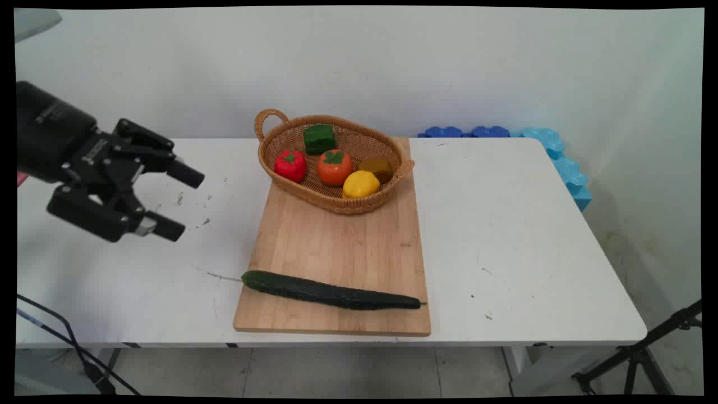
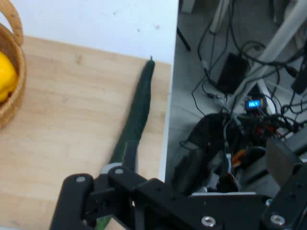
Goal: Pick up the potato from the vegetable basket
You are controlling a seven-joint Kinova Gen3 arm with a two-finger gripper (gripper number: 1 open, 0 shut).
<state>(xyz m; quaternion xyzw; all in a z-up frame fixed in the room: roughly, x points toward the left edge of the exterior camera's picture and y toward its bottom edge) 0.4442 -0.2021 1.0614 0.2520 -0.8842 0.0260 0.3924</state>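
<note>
Cucumber [image 1: 331, 293] lying along lower frame on cutting board [image 1: 342, 241], below basket [image 1: 336, 196]; looking firm, smooth, likely slippery, best gripped mid-length. Pincer [image 1: 178, 203] hovering left of frame, fingers apart, holding nothing.

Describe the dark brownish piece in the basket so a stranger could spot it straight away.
Find the wooden cutting board in the middle of the white table; a wicker basket sits on its far end. Inside, at the right-hand side, lies the olive-brown piece, just behind the yellow fruit and right of the orange one. It is the only brownish item there.
</note>
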